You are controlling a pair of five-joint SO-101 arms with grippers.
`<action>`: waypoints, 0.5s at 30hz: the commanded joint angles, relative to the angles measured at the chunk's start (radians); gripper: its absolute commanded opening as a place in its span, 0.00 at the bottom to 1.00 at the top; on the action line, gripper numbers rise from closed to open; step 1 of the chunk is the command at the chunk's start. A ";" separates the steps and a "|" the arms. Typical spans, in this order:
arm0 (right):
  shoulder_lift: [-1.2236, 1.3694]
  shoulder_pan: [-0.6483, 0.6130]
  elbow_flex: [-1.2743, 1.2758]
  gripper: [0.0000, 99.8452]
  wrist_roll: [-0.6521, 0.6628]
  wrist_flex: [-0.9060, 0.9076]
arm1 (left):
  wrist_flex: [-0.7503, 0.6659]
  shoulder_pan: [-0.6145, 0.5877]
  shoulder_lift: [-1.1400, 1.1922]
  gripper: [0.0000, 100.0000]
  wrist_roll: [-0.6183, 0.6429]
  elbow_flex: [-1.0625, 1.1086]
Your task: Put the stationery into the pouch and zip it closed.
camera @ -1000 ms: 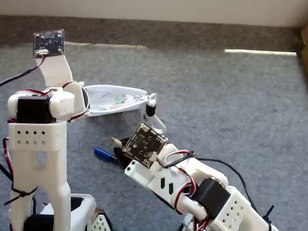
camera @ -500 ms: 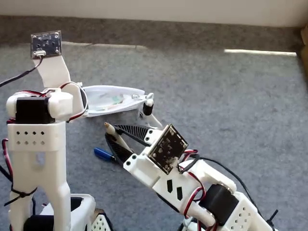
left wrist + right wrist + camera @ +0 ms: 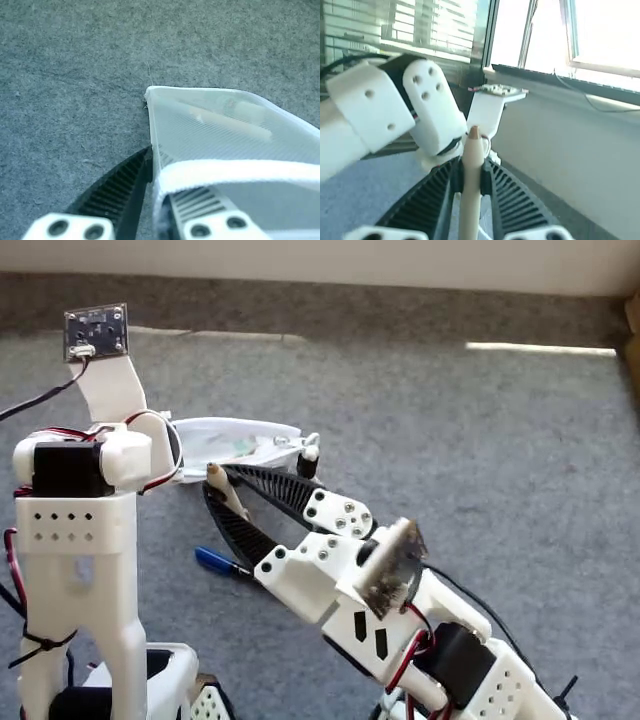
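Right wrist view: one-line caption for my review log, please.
Right gripper shut on a beige pencil, its brown tip aimed toward the left arm, bright windows beyond.

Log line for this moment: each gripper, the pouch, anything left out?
left gripper: shut on pouch edge | right gripper: shut on beige pen near pouch mouth | blue pen: on carpet | pouch: open

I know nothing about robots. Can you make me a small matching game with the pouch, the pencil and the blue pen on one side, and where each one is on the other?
Things:
1. pouch
2. pencil
3. blue pen

Places:
A. lying on the grey carpet
B. clamped in the right gripper
C. held at its edge by the left gripper

Pairs: 1-C, 2-B, 3-A.
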 commanded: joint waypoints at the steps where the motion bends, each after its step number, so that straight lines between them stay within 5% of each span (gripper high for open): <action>1: -0.019 -0.004 -0.064 0.00 -0.006 -0.156 | -0.003 -0.016 -0.016 0.01 -0.006 -0.005; 15: -0.015 0.015 -0.051 0.00 -0.006 -0.453 | -0.002 -0.018 -0.016 0.01 -0.006 -0.005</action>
